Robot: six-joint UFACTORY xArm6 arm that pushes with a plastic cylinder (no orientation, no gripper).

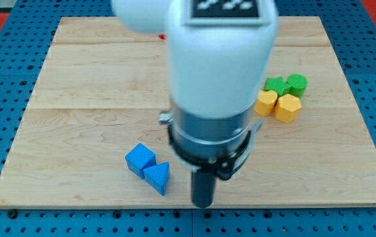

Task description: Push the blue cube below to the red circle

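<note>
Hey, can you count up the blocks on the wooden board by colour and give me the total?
Blue: 2, a blue cube and a blue triangular block, touching.
Green: 2, a green star-shaped block and a green rounded block.
Yellow: 2, a yellow block and a yellow hexagonal block.
Red: 1, a red sliver mostly hidden behind the arm.
Total: 7.
</note>
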